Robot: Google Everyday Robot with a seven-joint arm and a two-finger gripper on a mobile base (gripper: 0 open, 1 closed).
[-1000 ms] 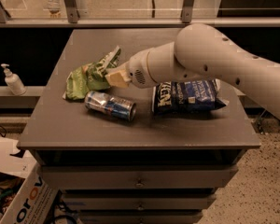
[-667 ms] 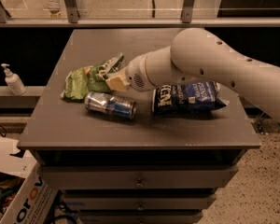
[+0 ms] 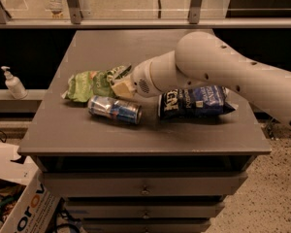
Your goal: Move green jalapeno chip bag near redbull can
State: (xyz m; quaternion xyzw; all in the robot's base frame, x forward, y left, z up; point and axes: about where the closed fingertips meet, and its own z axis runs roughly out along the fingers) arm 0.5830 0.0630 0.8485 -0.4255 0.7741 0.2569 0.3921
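Note:
The green jalapeno chip bag [image 3: 89, 85] lies crinkled on the left part of the grey table top. The redbull can [image 3: 114, 109] lies on its side just in front of the bag, close to it. My gripper [image 3: 123, 87] reaches in from the right at the end of the white arm [image 3: 208, 67], and it sits at the bag's right end, just behind the can.
A dark-blue chip bag [image 3: 194, 102] lies right of the can, partly under my arm. The table [image 3: 136, 140] has drawers below. A soap dispenser [image 3: 12, 83] stands on a ledge at the left. A cardboard box [image 3: 24, 208] sits on the floor at lower left.
My arm and gripper have lowered slightly toward the table, and the green bag has sunk a little with them.

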